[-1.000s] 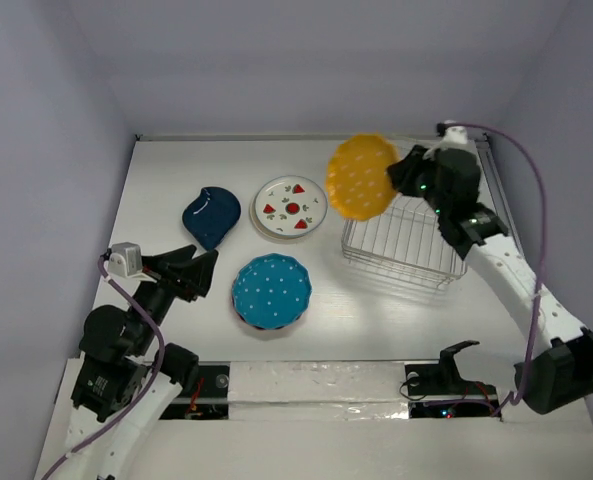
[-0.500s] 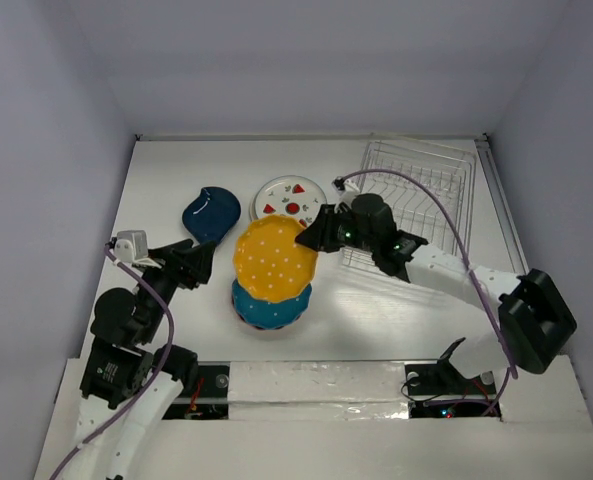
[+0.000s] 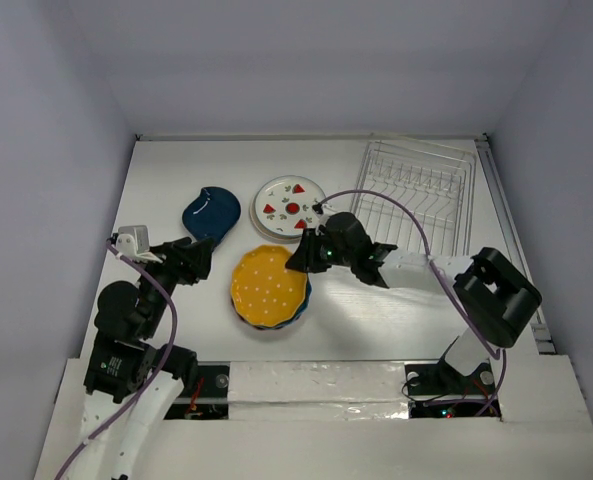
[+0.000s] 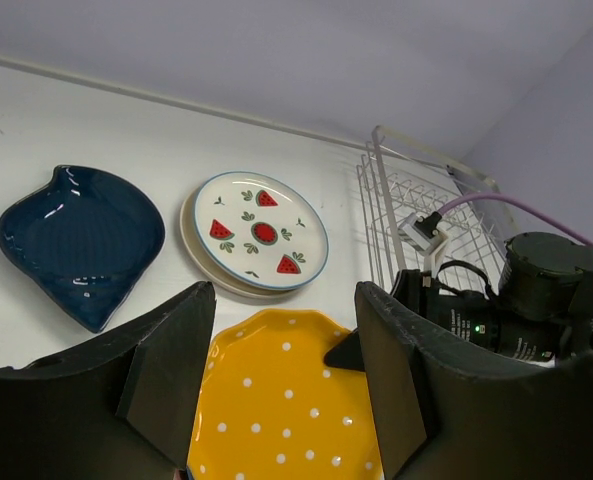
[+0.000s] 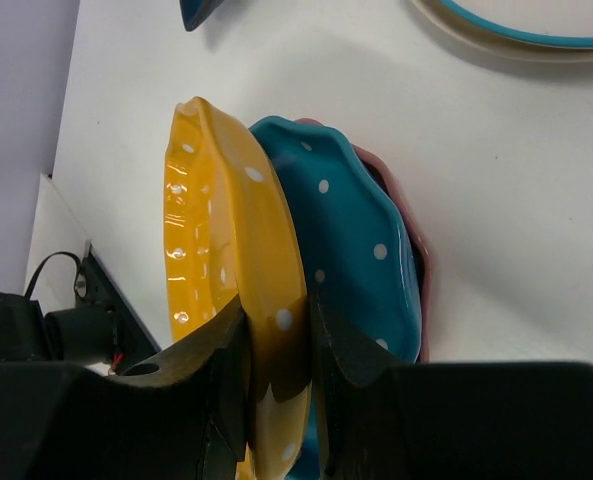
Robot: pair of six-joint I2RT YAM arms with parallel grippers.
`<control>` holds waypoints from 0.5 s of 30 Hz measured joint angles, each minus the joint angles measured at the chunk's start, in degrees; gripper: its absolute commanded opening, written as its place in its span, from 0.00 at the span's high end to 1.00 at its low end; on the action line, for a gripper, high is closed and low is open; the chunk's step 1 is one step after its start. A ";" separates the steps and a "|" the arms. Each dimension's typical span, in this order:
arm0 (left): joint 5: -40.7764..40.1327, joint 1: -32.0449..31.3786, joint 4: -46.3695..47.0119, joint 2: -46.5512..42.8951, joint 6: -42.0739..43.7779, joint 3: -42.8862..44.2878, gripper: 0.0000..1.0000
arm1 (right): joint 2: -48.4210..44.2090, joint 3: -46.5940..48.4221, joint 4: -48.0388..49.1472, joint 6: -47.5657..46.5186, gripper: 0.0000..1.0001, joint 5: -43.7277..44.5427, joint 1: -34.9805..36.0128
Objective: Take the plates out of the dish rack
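My right gripper (image 3: pixel 299 262) (image 5: pixel 276 320) is shut on the rim of the yellow white-dotted plate (image 3: pixel 267 287) (image 5: pixel 226 220) (image 4: pixel 281 410). That plate lies over the teal dotted plate (image 5: pixel 351 240), which sits on a pink one (image 5: pixel 419 275). One finger sits between the yellow and teal plates, so the gripped edge stays slightly raised. The dark blue plate (image 3: pixel 211 212) (image 4: pixel 76 240) and the red-fruit plate (image 3: pixel 290 206) (image 4: pixel 261 228) lie flat on the table beyond. The dish rack (image 3: pixel 416 190) (image 4: pixel 396 200) at the back right shows no plates. My left gripper (image 3: pixel 202 263) (image 4: pixel 284 300) hangs open just left of the stack, holding nothing.
A cream plate (image 4: pixel 201 268) lies under the red-fruit plate. My right arm (image 3: pixel 406 268) stretches low across the table in front of the rack, with its purple cable (image 3: pixel 376 195) looping over the rack. Walls close the table at the back and both sides.
My right arm carried the yellow plate from above the rack leftward and down onto the teal plate stack. The left gripper has barely moved.
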 measured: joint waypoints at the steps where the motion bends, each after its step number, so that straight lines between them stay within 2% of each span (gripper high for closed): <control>1: 0.09 0.13 0.00 0.00 0.00 0.00 0.46 | 0.11 -0.02 0.22 0.02 0.82 0.13 0.04; 2: 0.13 0.20 0.00 0.02 0.02 0.00 0.46 | 0.20 -0.02 0.26 0.11 0.72 0.28 0.07; 4: 0.33 0.26 0.02 0.11 0.02 0.00 0.46 | 0.33 -0.15 0.24 0.48 0.61 0.70 0.13; 5: 0.39 0.33 0.00 0.17 0.02 0.00 0.46 | 0.42 -0.17 0.24 0.87 0.50 0.87 0.15; 8: 0.63 0.66 0.02 0.22 0.04 0.00 0.46 | 0.52 -0.17 -0.24 1.03 0.35 2.12 0.94; 15: 0.74 0.66 0.02 0.22 0.04 0.00 0.45 | 0.50 0.17 -3.89 -0.46 0.20 8.24 4.61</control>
